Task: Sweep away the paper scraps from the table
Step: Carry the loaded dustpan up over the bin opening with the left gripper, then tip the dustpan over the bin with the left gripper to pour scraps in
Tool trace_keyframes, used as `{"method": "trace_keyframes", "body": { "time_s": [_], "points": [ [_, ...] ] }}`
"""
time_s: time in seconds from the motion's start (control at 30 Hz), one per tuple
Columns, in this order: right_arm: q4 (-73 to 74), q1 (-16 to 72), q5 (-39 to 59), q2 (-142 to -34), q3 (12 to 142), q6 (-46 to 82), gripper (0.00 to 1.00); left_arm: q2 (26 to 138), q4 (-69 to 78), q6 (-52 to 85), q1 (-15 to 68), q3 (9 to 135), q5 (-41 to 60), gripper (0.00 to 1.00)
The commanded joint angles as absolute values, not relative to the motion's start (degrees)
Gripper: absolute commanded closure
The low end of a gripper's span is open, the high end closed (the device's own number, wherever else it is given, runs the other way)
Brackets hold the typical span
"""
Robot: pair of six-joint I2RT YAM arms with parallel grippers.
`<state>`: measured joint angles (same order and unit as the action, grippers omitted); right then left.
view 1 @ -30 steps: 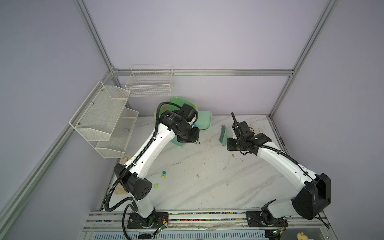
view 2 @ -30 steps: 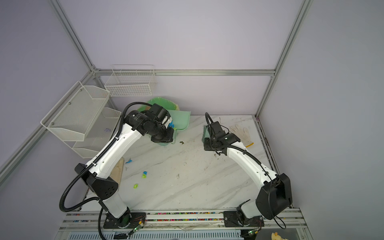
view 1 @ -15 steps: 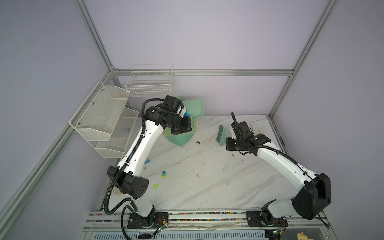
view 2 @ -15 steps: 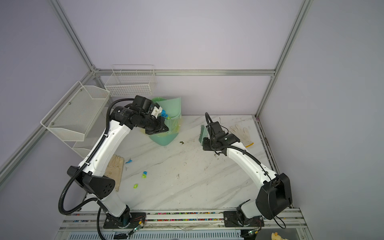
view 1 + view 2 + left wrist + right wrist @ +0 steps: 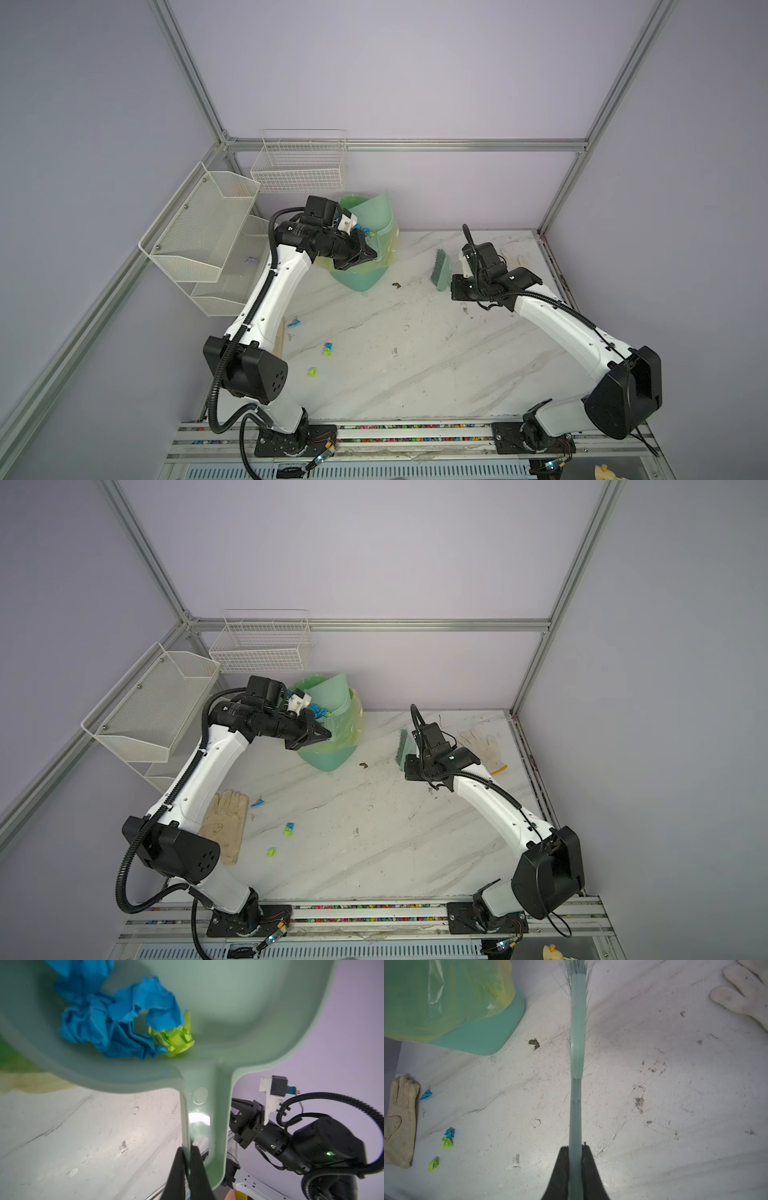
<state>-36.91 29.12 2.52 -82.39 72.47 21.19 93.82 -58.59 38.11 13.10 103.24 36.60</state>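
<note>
In a top view your left gripper (image 5: 368,257) holds the pale green plastic dustpan (image 5: 376,212) mouth-up over the mint bin with its yellow film liner (image 5: 359,282). Loose crumpled blue and neon-green paper scraps (image 5: 328,350) lie on the veined white table (image 5: 415,374), well apart from the bin. The left wrist view shows those jaws clamped on the dustpan's thin handle, with more wads bunched inside. The right wrist view shows your right gripper (image 5: 575,1149) pinching the flat-handled teal bristle brush (image 5: 577,1043). The wads look feather-light and springy, so push them with the bristles and don't pinch.

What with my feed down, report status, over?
Left claw shut on dustpan, held over bin, paper scraps inside. Right claw shut on brush. Four more scraps on table, glove nearby.
</note>
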Motion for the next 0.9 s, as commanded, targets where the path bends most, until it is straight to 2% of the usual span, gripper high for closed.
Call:
{"method": "trace_keyframes", "body": {
  "time_s": [0.0, 0.27, 0.5, 0.7, 0.87],
  "points": [
    [-35.5, 28.7, 2.8, -82.2, 72.2, 21.8, 1.00, 89.3, -45.9, 44.8, 11.3, 97.0, 46.9, 1.00],
    [-35.7, 28.8, 3.1, -82.5, 72.8, 21.9, 1.00, 85.5, -29.6, 56.5, 7.8, 87.7, 54.9, 1.00],
    [-36.0, 28.7, 3.1, -82.0, 73.1, 22.4, 1.00, 83.4, 0.0, 78.9, 5.6, 74.3, 61.5, 1.00],
    [-35.9, 28.7, 3.3, -81.6, 73.1, 22.6, 1.00, 83.5, 16.7, 90.7, 5.1, 69.3, 62.9, 1.00],
    [-36.1, 28.7, 3.5, -81.5, 73.5, 22.7, 1.00, 86.0, 39.7, 107.3, 4.9, 64.7, 63.2, 1.00]
  ]
}}
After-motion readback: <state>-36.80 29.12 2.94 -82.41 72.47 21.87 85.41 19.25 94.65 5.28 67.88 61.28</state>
